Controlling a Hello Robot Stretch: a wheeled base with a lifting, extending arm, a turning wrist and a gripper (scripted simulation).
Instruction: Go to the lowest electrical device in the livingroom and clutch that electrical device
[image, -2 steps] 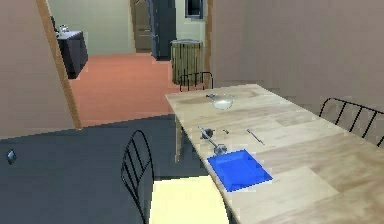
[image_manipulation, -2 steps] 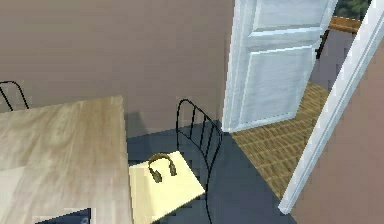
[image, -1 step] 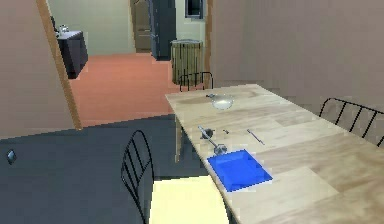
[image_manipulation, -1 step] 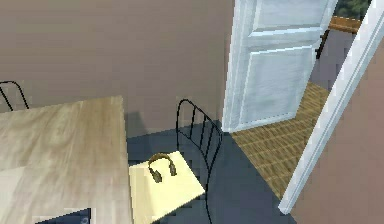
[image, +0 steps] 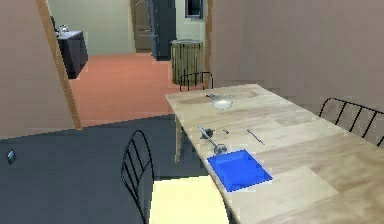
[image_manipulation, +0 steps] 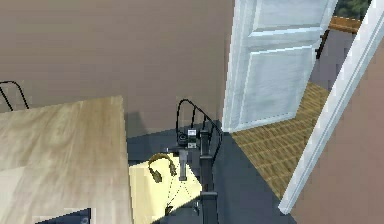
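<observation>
In the arm side view my arm rises as a dark bar from the bottom edge. Its gripper sits left of the bar, in front of the yellow seat of a black wire chair. I cannot tell whether the gripper holds anything. In the forward view a flat blue rectangular thing lies on the wooden table, with a small bowl and a few thin utensils farther along. A small grey thing sits low at the left edge.
Black wire chairs stand around the table. A doorway leads to an orange-floored room with a ribbed bin and a dark cabinet. A white door stands ajar beyond the chair.
</observation>
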